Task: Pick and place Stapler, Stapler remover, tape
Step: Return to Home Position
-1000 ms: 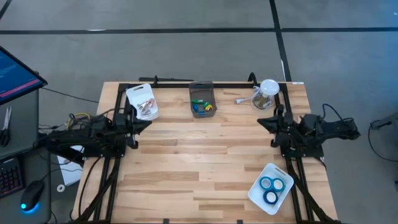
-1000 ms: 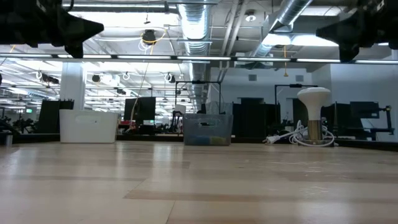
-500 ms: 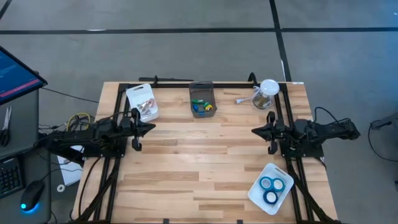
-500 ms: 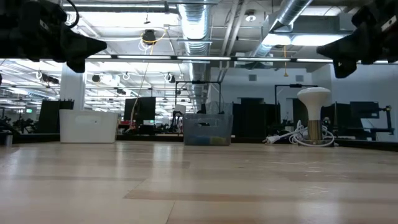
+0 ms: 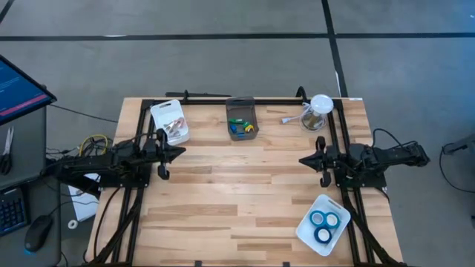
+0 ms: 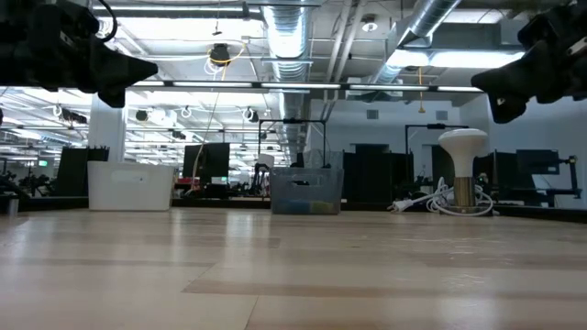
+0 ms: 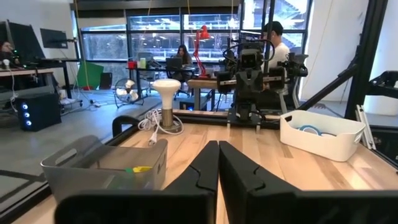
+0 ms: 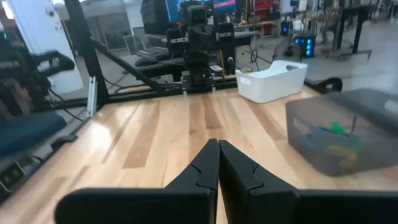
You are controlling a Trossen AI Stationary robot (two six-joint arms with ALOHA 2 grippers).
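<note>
Three blue tape rolls (image 5: 323, 225) lie in a white tray (image 5: 306, 231) at the table's near right; the left wrist view shows one roll (image 7: 309, 130) in that tray (image 7: 323, 140). A grey bin (image 5: 241, 110) at the far middle holds small green, blue and yellow items (image 5: 240, 127). A white bin (image 5: 159, 113) at the far left holds small pale items. I cannot make out the stapler or the stapler remover. My left gripper (image 5: 181, 150) (image 7: 218, 155) hangs shut above the table's left side. My right gripper (image 5: 302, 159) (image 8: 218, 153) hangs shut above the right side.
A white mushroom-shaped lamp (image 5: 319, 108) (image 6: 463, 170) with a white cable stands at the far right corner. Black frame rails (image 5: 141, 133) run along the left, right and far edges. Bare wood (image 5: 237, 193) lies between the arms. People sit in the room behind (image 7: 183, 56).
Both grippers have come in from the side edges toward the table's middle and dropped a little. The right one has also shifted toward the near edge. Both stay shut. Nothing on the table has moved.
</note>
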